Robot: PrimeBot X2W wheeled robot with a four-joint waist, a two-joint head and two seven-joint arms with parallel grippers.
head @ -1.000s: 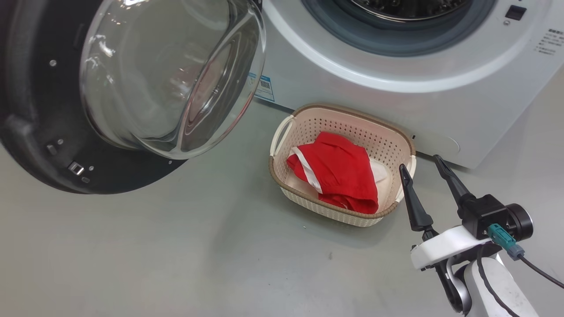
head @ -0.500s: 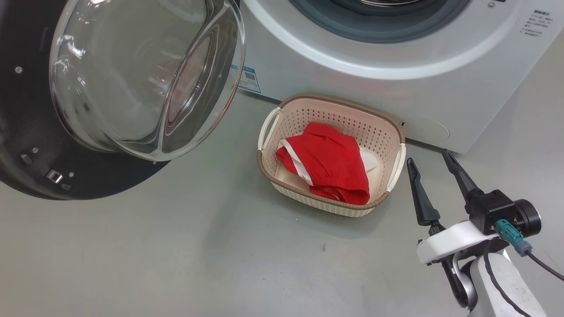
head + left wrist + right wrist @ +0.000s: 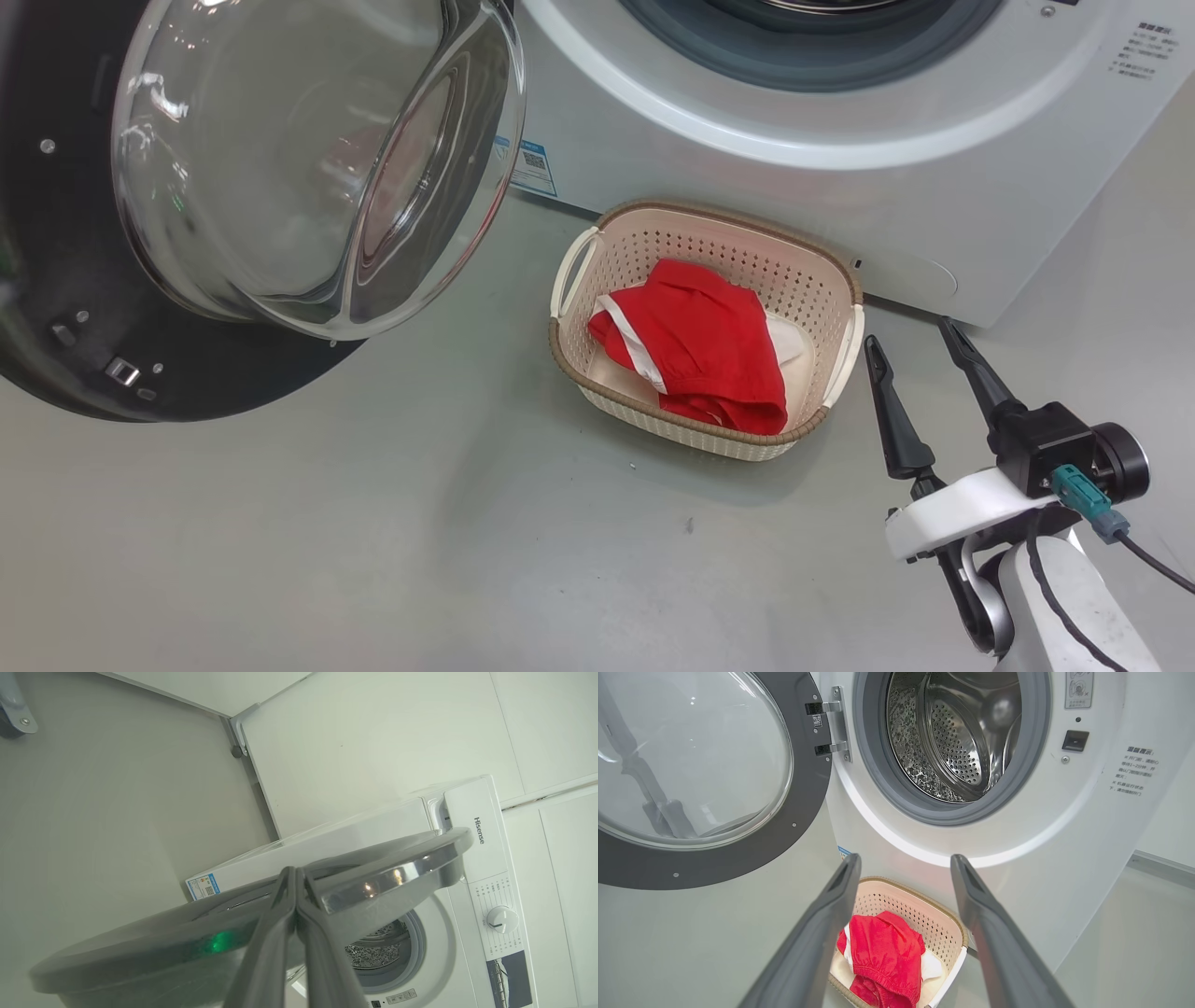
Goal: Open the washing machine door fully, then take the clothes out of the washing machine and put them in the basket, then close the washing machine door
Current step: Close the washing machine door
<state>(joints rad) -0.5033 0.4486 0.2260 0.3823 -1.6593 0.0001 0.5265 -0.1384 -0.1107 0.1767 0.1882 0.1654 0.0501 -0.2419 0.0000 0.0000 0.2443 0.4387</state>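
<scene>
**A:** Red clothes (image 3: 709,355) lie in the basket (image 3: 747,257), just before the washing machine (image 3: 709,182). And the door?

**B:** The washing machine door (image 3: 56,252) stands open at ten o'clock. At four, the right gripper (image 3: 907,334) spreads wide, empty. The left gripper (image 3: 295,872) is pressed together by the door's rim.

right pincer (image 3: 906,332) — two long dark fingers (image 3: 896,420) | white wrist bracket (image 3: 952,509) | teal plug (image 3: 1074,490), black cable (image 3: 1153,565) | pale forearm (image 3: 1074,616)

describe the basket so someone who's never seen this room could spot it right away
Find the big white washing machine with its round door swung open. On the grey floor in front of it, below the drum mouth, sits the basket. It is cream with perforated sides, a brown rim and white handles, and holds red clothes.
</scene>
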